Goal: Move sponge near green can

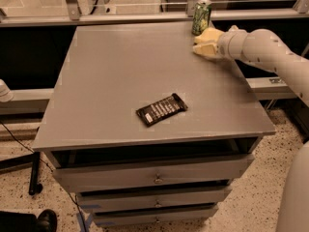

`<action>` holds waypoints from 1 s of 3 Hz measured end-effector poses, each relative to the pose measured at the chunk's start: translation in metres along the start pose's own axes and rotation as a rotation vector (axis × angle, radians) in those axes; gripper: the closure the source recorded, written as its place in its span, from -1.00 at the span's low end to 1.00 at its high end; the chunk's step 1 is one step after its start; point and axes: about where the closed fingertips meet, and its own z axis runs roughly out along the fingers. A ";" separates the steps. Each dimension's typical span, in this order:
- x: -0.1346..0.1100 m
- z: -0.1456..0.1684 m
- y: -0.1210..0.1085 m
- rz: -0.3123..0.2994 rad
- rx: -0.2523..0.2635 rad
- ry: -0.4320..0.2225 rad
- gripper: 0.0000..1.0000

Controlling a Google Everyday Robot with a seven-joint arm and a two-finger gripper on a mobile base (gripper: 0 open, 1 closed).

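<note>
"Half done, or nearly there?"

"Nearly there, by my reckoning. My gripper [205, 43] is in the upper right of the frame, low over the far right corner of the grey tabletop [120, 66]. The green can [202, 16] stands upright just above it in the frame, at the table's back edge. They are close beside each other, though I cannot say whether they touch."

"And the sponge?"

"That is the hard part. The sponge [201, 51] is the same pale yellow as the end of my arm, so all I see is one pale lump. I take its upper part for the sponge, just below the can. No other sponge lies anywhere on the tabletop, which is why I judge it to be with me."

"Are you clamped on it, or have you let go?"

"I have let go. My gripper is spread, with the sponge lying free on the surface."

"So what is left?"

"Only the drawing away is left, without knocking the can over. The carrying across looks done. The black snack bar wrapper [161, 109] lies flat near the middle of the frame, well apart from all this, and needs nothing from me."
</note>
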 end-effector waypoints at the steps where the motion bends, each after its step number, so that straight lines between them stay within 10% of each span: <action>1: 0.000 -0.005 0.004 0.004 -0.010 0.009 -1.00; 3: -0.018 -0.059 -0.018 0.024 -0.086 -0.033 -1.00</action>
